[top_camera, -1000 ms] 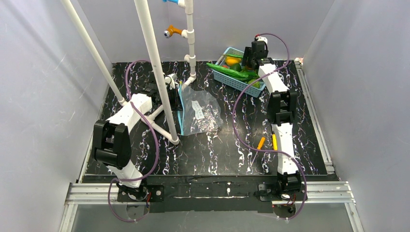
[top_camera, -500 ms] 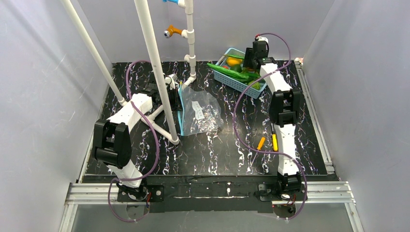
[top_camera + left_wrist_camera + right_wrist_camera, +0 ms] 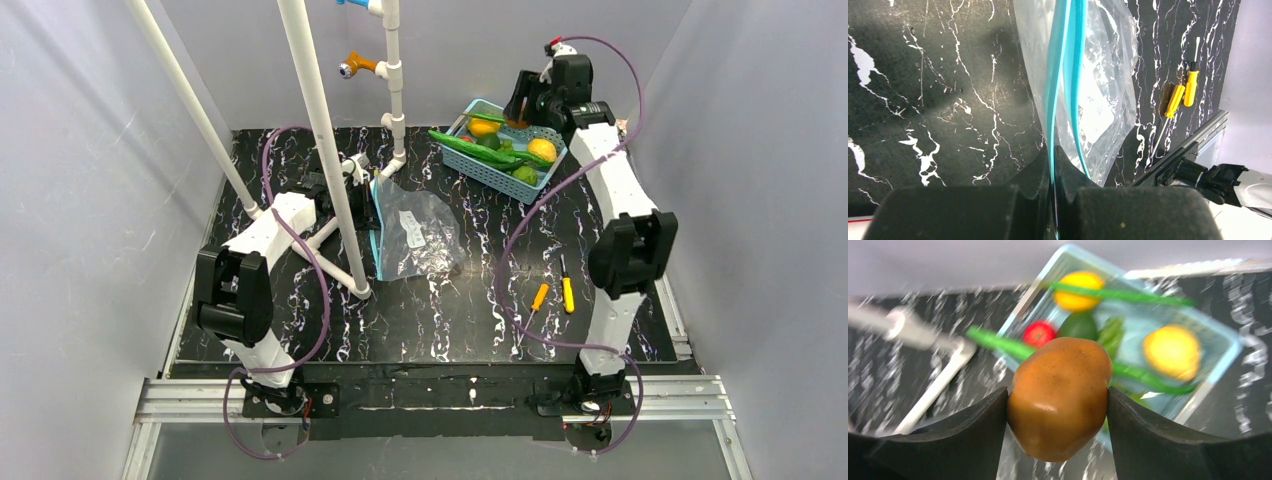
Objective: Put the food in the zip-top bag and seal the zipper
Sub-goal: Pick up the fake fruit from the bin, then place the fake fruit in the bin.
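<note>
My right gripper (image 3: 522,110) hangs above the far end of the light-blue basket (image 3: 486,173), shut on a brown-orange round fruit (image 3: 1060,397) that fills the space between its pads. Below it the basket holds more food: long green pods (image 3: 482,150), a yellow-orange fruit (image 3: 541,149), another yellow one (image 3: 483,127) and a small red piece (image 3: 1039,333). The clear zip-top bag (image 3: 418,235) lies mid-table. My left gripper (image 3: 362,190) is shut on one side of its teal zipper (image 3: 1052,90); the other zipper strip (image 3: 1079,75) stands apart, so the mouth gapes.
A white pipe frame (image 3: 325,150) stands over the left arm and beside the bag. Two yellow-handled screwdrivers (image 3: 540,296) (image 3: 567,293) lie near the right arm's lower link. Grey walls close in both sides and the back.
The right gripper closed on the brown-orange fruit and rose out of the basket, the arm swinging right. The yellow-orange fruit beneath it now shows. The left arm has stayed put.
</note>
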### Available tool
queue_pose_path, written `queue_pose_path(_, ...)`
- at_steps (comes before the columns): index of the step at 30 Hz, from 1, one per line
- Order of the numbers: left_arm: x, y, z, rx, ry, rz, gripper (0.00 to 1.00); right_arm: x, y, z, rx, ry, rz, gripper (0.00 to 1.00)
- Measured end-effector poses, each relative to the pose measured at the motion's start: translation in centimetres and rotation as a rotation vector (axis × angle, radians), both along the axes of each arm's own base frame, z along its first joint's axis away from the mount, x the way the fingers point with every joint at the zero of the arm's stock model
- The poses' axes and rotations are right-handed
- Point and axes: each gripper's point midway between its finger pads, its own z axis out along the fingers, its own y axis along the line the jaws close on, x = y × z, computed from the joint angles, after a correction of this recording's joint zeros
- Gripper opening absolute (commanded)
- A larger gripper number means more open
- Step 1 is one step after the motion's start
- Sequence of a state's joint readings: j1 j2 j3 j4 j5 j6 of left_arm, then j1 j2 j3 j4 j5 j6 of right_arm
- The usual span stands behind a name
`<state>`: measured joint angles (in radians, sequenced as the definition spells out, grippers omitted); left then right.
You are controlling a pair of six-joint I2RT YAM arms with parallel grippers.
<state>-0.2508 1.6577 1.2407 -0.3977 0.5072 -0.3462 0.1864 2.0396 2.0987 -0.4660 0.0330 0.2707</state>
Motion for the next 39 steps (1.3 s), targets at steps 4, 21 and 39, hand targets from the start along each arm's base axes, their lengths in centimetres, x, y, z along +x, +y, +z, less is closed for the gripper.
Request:
queue_pose_path(4, -0.2, -0.4, -0.1, -0.021, 0.019, -0.007, 0.0, -6.7, 4.9, -0.6, 0.146, 0.097, 0.201, 0.01)
queue_pose_path(21, -0.4, -0.6, -0.2, -0.012, 0.031, 0.003, 0.0, -6.0, 5.0, -3.4, 0.155, 0.111, 0.169, 0.27)
queue_pose_path(39, -0.3, -1.1, 1.0, -0.038, 0.016, -0.001, 0.0, 2.9, -3.6, -14.7, -0.211, 0.261, -0.088, 0.98)
